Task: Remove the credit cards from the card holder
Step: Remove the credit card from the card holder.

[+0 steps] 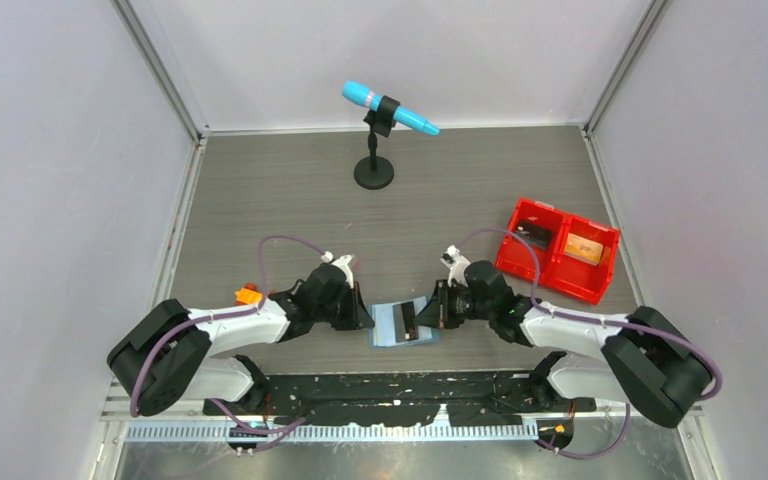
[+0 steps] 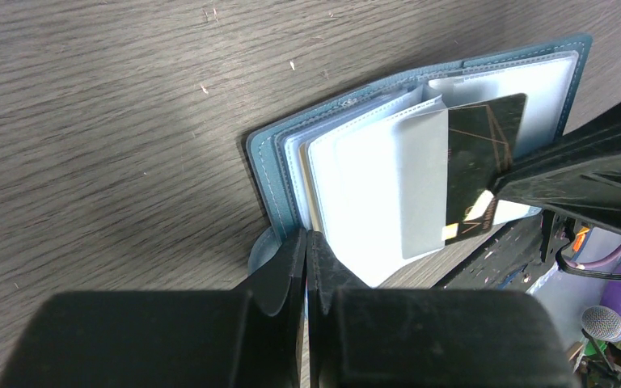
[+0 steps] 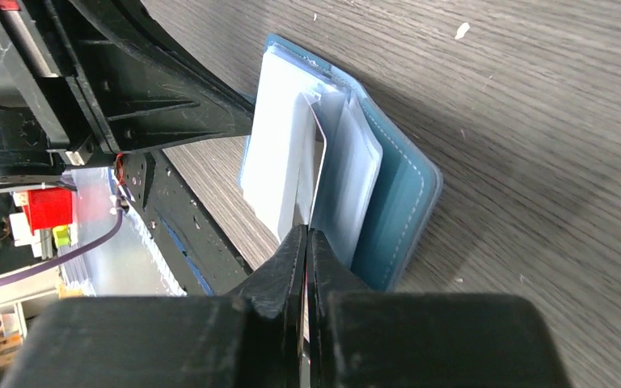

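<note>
- Viewing from above, I find the card holder (image 1: 390, 338) lying open on the table (image 1: 290, 190), between the two grippers and close to the arm bases.
- Left gripper (image 2: 306, 242): clenched, tips on the holder's edge. I cannot tell whether it pinches a leaf or only presses.
- Right gripper (image 3: 306, 242): clamped on a black credit card (image 2: 485, 137), which sits partly out of a pale sleeve.
- Red bin (image 1: 550, 272), to the right: an orange-gold credit card (image 1: 585, 250) lies in its right compartment.

We log: table (image 2: 113, 121) matt grey wood-grain, slightly rough; card holder (image 2: 268, 174) teal leather-like, stitched, matt; its sleeves (image 2: 372, 194) smooth frosted plastic; 1 credit card (image 2: 481, 145) glossy black, gold lines; bin (image 1: 560, 280) glossy red plastic.
</note>
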`<state>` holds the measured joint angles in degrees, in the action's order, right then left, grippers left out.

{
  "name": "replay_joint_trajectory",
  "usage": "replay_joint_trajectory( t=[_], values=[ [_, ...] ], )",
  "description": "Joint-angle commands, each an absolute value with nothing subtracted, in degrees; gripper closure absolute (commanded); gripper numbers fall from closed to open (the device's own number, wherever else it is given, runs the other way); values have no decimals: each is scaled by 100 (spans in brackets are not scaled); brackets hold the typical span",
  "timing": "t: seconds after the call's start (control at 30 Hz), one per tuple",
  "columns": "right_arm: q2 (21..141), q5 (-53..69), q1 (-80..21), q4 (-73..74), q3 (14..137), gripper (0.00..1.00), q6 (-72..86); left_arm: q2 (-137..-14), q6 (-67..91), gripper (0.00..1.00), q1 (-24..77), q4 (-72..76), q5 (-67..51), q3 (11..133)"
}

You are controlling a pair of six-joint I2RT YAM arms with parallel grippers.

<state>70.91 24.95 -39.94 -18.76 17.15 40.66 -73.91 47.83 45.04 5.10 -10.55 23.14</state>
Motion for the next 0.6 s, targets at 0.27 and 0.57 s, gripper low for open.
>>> replay_joint_trajectory(
  t=[0.27, 0.57],
  values=[
    [5693, 1624, -3885, -108, 2130, 95, 3615, -7186, 4667, 89, 4546, -279, -999, 2454],
    [5253, 1497, -3885, 357, 2255, 95, 3629, -6778, 4723, 74, 4544, -598, -1221, 2803]
  ],
)
